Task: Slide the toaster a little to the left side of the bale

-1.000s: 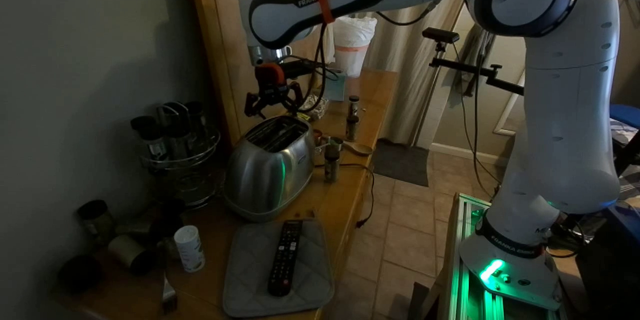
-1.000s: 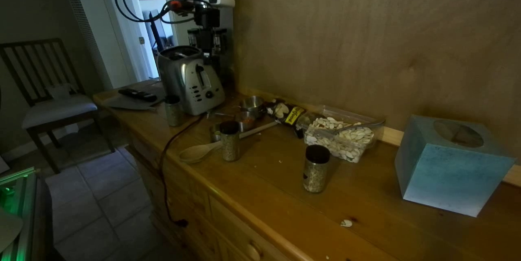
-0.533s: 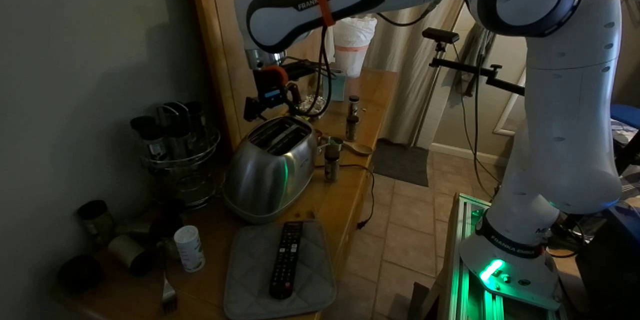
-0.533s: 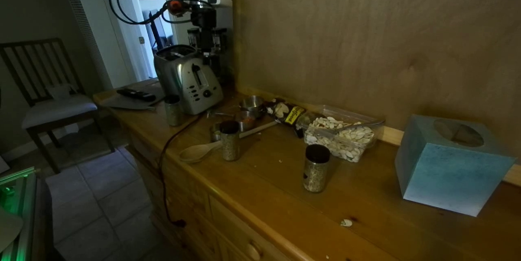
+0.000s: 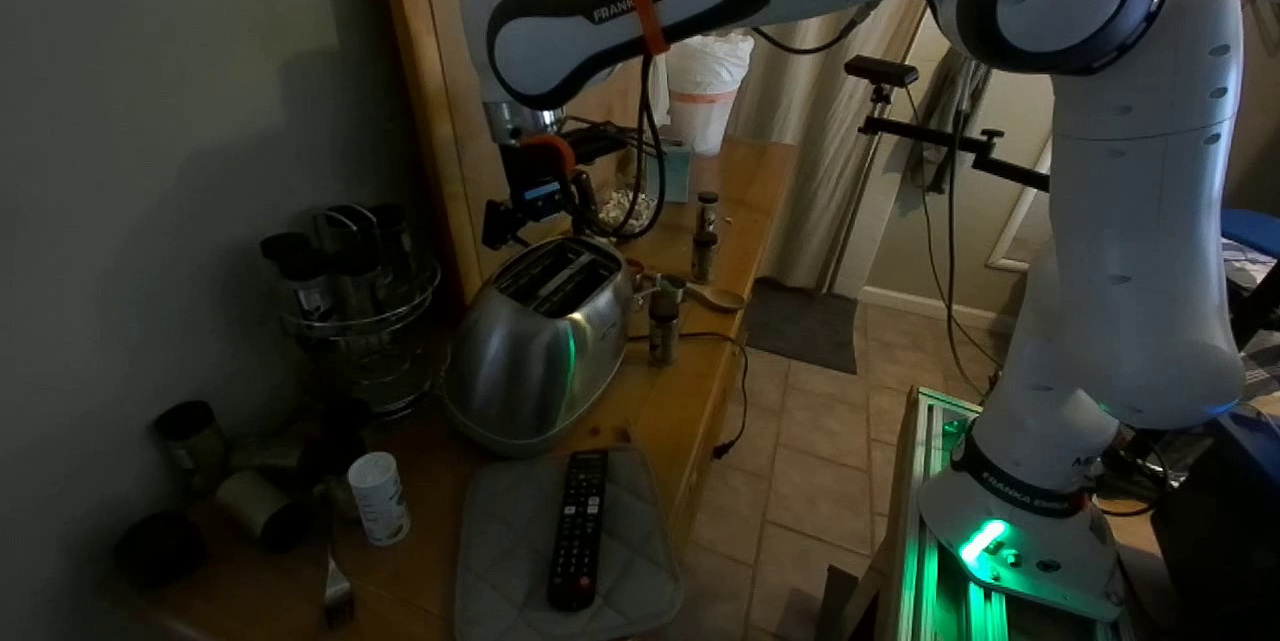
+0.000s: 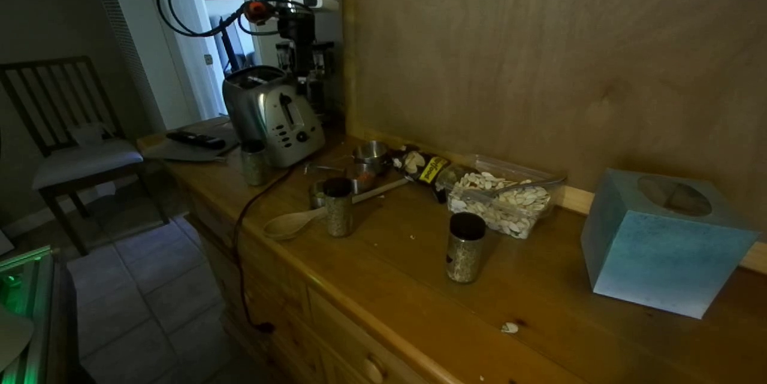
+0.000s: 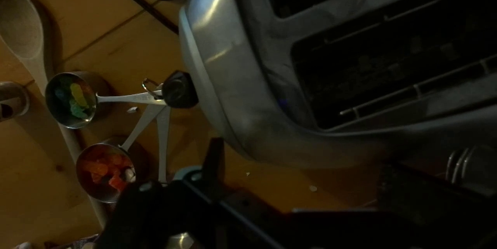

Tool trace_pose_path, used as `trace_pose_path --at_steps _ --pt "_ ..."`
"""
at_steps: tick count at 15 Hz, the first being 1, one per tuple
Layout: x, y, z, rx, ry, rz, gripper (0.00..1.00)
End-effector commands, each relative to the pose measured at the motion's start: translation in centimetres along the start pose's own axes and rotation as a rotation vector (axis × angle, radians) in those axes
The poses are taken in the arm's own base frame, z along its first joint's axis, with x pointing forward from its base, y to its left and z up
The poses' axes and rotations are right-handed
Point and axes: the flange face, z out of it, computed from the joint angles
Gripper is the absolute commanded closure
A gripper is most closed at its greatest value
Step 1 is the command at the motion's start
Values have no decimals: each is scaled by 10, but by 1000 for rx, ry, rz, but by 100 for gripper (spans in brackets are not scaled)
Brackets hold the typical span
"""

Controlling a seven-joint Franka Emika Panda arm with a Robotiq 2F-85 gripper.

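Toaster (image 5: 535, 361) of brushed silver metal, its sides rounded and its two dark slots exposed, is set just beside the gripper (image 7: 303, 167), upright on the wooden counter (image 6: 389, 276); whether the two are in contact cannot be told. The gripper's fingers (image 7: 216, 159) are spread apart, with wood seen between them. Near them, in the wrist view, green and yellow lumps (image 7: 78, 99) are contained in a round steel cup (image 7: 63, 113), orange-red chunks (image 7: 110, 169) in a neighbouring cup (image 7: 92, 191). Well apart from the gripper, in an exterior view, flat pale pieces (image 6: 500, 204) are held in a clear tub (image 6: 515, 169), and dry flaky matter (image 6: 464, 264) in a black-lidded jar (image 6: 465, 241).
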Motion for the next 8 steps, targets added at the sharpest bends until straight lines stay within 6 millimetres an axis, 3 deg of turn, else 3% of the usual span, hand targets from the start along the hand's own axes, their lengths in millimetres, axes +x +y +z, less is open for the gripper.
trace_pose_path --at_steps 1,8 --pt "-25 -40 29 5 -80 -77 0" --pt "-35 -54 33 -12 -90 -121 0"
